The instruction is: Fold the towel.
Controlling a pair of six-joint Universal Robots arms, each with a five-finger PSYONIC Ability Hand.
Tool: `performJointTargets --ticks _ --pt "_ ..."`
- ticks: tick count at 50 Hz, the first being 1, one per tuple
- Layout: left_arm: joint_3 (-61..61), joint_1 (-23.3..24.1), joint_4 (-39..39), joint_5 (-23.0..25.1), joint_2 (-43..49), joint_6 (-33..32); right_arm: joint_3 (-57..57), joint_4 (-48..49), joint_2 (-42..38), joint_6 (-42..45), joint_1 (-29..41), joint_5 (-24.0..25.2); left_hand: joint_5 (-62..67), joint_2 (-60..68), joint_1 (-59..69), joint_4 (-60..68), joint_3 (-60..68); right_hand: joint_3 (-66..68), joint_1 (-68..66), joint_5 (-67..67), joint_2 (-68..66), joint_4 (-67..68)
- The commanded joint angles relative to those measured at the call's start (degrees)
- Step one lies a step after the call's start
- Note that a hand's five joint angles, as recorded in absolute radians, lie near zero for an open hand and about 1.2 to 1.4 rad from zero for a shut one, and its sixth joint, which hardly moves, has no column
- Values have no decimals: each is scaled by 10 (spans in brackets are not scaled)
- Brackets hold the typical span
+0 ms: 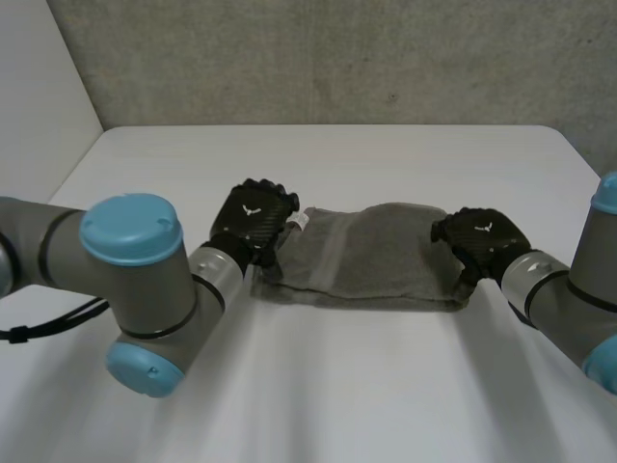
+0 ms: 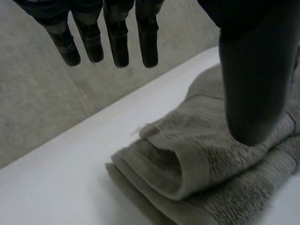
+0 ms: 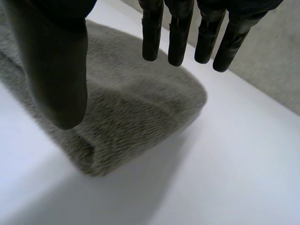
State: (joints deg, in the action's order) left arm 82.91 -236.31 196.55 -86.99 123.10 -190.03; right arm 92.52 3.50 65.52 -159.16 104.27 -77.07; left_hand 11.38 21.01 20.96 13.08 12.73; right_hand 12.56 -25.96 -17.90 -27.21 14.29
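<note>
While the towel (image 1: 371,253) lies doubled over on the white worktop (image 1: 337,386), its long axis runs side to side between the two hands — the left hand (image 1: 253,220) at its layered end, the right hand (image 1: 482,236) at the rounded fold opposite. Both hands are spread, fingers straight, pinching nothing; each sits equally near its end, so an end-to-end fold could start from either

Head view looks down — wrist views close on shared towel (image 1: 376,258).
</note>
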Motion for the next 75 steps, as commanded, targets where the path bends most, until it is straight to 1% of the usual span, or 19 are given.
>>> performJointTargets --ticks 1,8,12,16,18,21,23,27,30,32,33,35,38,53,71,72,73,74,75 --pt "-30 2 -1 3 49 -3 20 13 -18 -13 2 15 105 109 109 -31 -27 -26 -43 -24 -30 -43" --pt "-29 2 -7 3 59 -8 40 48 -19 -12 5 11 147 151 151 -31 -27 -26 -135 -116 -123 -43" --pt "-27 2 -13 2 61 -14 44 66 -24 -12 4 9 250 253 254 -31 -27 -26 -211 -192 -199 -43" --pt "-26 -1 -13 1 62 -16 44 69 -37 -12 2 8 306 309 310 -31 -27 -26 -220 -200 -207 -43" --pt "-24 -1 -14 0 61 -15 45 69 -43 -12 0 7 411 415 415 -31 -27 -26 -253 -234 -241 -43" --pt "-20 -1 -16 0 59 -15 46 70 -43 -12 -1 6 462 466 466 -31 -27 -26 -277 -257 -264 -43" --pt "-9 0 -24 0 53 -15 50 70 -43 -12 -3 3 586 589 590 -31 -27 -26 -337 -318 -325 -43" --pt "-2 4 -30 0 49 -13 56 69 -36 -12 -3 1 586 590 590 -31 -27 -26 -344 -325 -332 -43" --pt "7 16 -38 0 41 -12 59 67 -30 -12 -3 -2 586 590 590 -31 -27 -26 -302 -283 -290 -43" --pt "20 23 -40 -3 29 -12 63 63 -29 -11 -3 -6 586 590 590 -31 -27 -26 -113 -94 -101 -43" --pt "20 23 -40 -3 29 -12 63 63 -29 -11 -3 -6 586 590 590 -31 -27 -26 -112 -93 -100 -43" --pt "37 23 -40 -6 15 -13 72 63 -27 -8 -3 -14 586 590 590 -31 -27 -26 7 26 19 -43" --pt "52 22 -38 -6 2 -14 79 63 -21 -5 -4 -23 586 590 590 -31 -27 -26 46 65 59 -43" --pt "76 -14 -36 -8 -10 -16 93 78 -2 -3 -4 -29 586 590 590 -31 -27 -26 31 50 44 -43" --pt "116 -11 -37 -8 -31 -15 95 108 -10 -13 7 -28 586 590 590 -31 -27 -26 -68 -49 -56 -43" --pt "117 -11 -37 -8 -31 -15 95 113 -12 -13 7 -28 561 565 566 -31 -27 -26 -98 -79 -86 -43" --pt "116 -11 -38 -8 -31 -15 94 118 -16 -13 8 -28 458 462 462 -31 -27 -26 -124 -104 -111 -43" --pt "116 -11 -38 -8 -31 -15 93 118 -16 -13 8 -28 457 461 461 -31 -27 -26 -124 -104 -111 -43" --pt "116 -10 -40 -8 -32 -15 92 123 -21 -13 8 -29 339 342 343 -31 -27 -26 -149 -129 -136 -43"
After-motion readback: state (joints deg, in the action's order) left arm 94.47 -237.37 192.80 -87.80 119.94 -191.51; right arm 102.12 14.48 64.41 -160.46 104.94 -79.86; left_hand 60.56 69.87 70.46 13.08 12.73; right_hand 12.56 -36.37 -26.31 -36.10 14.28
